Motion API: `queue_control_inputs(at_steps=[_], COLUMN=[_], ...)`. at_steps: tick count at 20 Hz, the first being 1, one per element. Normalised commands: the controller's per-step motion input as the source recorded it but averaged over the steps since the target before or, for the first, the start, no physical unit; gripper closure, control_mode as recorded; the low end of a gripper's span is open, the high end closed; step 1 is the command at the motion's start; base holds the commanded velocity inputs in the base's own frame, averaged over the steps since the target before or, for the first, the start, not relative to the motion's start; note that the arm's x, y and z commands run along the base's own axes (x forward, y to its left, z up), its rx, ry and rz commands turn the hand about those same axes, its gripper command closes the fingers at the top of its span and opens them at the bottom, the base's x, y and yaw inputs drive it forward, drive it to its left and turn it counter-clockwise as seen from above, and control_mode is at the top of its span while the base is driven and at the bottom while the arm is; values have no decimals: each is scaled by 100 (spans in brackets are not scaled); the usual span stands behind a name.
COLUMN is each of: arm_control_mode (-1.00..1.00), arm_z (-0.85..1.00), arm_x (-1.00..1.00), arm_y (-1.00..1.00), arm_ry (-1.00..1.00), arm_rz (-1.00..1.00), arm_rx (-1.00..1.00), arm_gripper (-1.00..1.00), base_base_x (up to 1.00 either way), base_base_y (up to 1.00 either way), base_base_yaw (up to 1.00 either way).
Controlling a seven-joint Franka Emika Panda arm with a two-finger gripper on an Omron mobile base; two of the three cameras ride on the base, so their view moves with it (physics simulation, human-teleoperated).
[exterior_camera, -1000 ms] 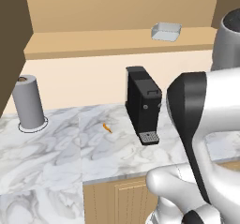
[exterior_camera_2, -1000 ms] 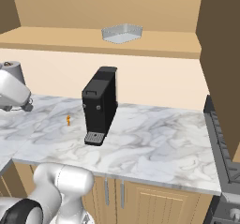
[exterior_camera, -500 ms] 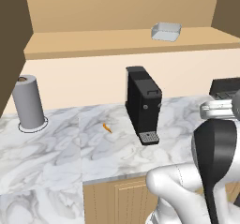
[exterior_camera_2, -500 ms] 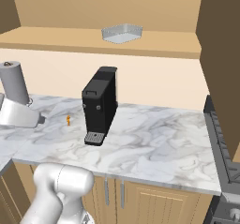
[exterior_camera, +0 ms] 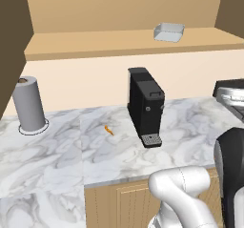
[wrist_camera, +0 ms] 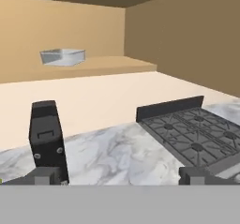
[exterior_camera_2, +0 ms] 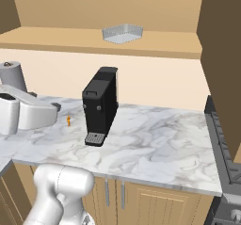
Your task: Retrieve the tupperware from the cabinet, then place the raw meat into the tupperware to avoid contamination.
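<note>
Jaws are standing wide and holding nothing as the gripper [wrist_camera: 119, 177] is looking past the coffee machine [exterior_camera: 146, 106]. Judging by this, retrieval is just beginning: reaching up to the tupperware [exterior_camera: 168, 31], sitting on the shelf [exterior_camera: 95, 43] above that machine, comes next.

I see the tupperware [exterior_camera: 168, 32] on the far shelf [exterior_camera: 95, 43]; the raw meat [exterior_camera: 109, 129] lies on the table [exterior_camera: 57, 150] between paper towel roll [exterior_camera: 28, 103] and coffee machine [exterior_camera: 145, 105].

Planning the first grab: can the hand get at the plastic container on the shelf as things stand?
Probably yes. The container sits uncovered on the open shelf above the coffee machine, nothing around it, and the hand is open, though well below it.
</note>
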Motion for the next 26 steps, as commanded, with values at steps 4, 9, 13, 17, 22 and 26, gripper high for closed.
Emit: queue_control_inputs(at_steps=[4,9,13,17,22,26], arm_control_mode=[-100,-100,-100,-100,-100,-100], arm_z=[73,62,37,3,0,0], arm_x=[26,28,19,20,24,22], arm_y=[0,0,-1,-16,-21,-20], arm_ry=[-10,-4,-5,3,7,3], arm_rz=[-5,-4,-1,2,5,6], arm_rx=[4,1,1,3,7,9], arm_gripper=[-100,-100,-100,-100,-100,-100], base_base_x=[0,0,0,0,0,0], base_base_y=[0,0,0,0,0,0], base_base_yaw=[0,0,0,0,0,0])
